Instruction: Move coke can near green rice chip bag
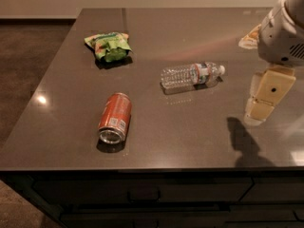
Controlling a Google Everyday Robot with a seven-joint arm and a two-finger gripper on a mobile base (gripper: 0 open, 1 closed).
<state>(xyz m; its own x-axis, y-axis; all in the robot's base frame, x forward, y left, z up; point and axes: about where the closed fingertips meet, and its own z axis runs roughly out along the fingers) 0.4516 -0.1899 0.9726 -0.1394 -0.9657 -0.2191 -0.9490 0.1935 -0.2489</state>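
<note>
The coke can [114,118] lies on its side on the dark countertop [190,141], near the front left, its silver end facing the front edge. The green rice chip bag [109,46] lies at the back left, well apart from the can. My gripper [262,99] hangs above the right side of the counter, far to the right of the can, and holds nothing that I can see. Its shadow falls on the counter just below it.
A clear plastic water bottle [190,74] lies on its side mid-counter, between the can and my gripper. My gripper's other finger shows pale at the back right, partly hidden by my arm [282,32]. The counter's front edge runs close below the can.
</note>
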